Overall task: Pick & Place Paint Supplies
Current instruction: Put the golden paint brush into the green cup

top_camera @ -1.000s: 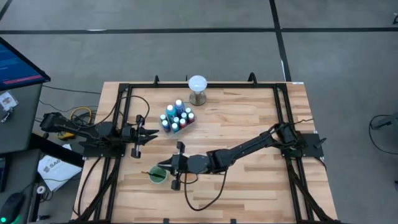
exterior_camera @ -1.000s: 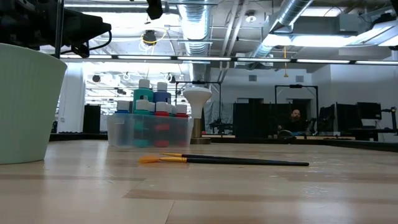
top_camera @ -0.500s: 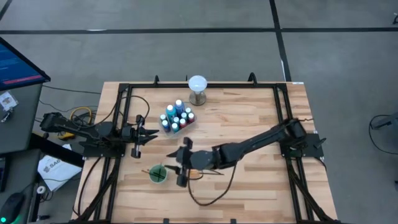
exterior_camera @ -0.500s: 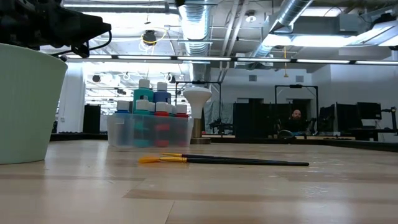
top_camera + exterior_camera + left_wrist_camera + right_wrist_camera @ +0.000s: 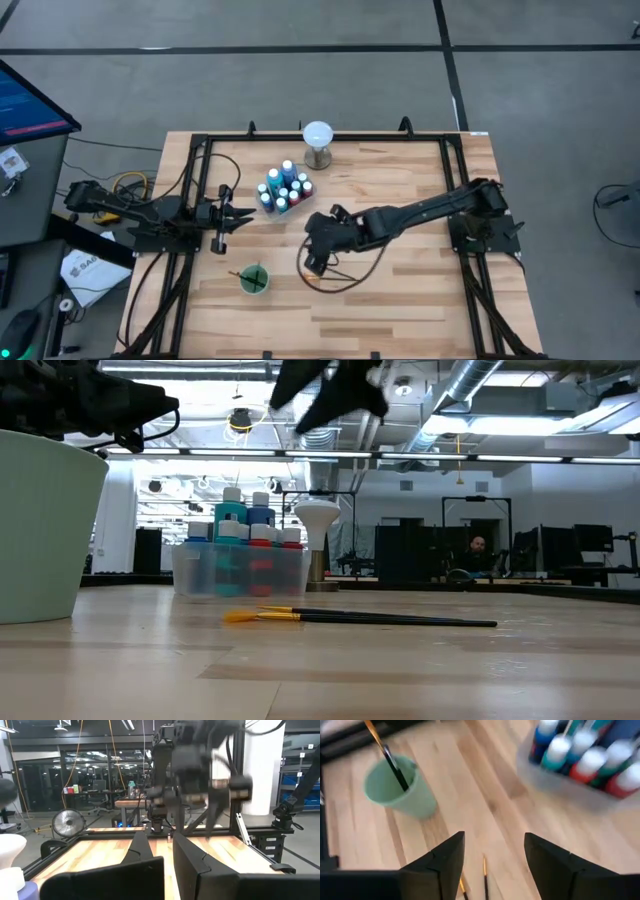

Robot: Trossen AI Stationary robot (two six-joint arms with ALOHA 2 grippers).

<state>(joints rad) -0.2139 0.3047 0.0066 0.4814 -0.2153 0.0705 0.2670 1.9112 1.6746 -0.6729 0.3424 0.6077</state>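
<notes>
My right gripper (image 5: 316,257) (image 5: 492,842) hangs open above the table's middle, tipped downward, with nothing between its fingers. To its left stands a green cup (image 5: 253,280) (image 5: 400,790) with a dark-handled brush (image 5: 390,757) leaning inside it. Two thin brushes (image 5: 484,870) lie flat on the wood just below the gripper; the low view shows an orange-tipped one (image 5: 360,618). White-capped paint bottles (image 5: 284,188) (image 5: 585,757) stand in a clear tray. My left gripper (image 5: 222,215) (image 5: 167,847) waits shut at the left edge.
A white globe on a metal stand (image 5: 318,143) stands at the far edge behind the bottles. Black frame rails (image 5: 205,200) run along the table's sides. Bare wood (image 5: 400,290) lies to the near right. A cable (image 5: 345,285) loops under the right arm.
My right gripper has drawn back from the green cup toward the table's right and far side, sinking a little and tipping its fingers down; it now shows at the top of the low view. The brush stays in the cup.
</notes>
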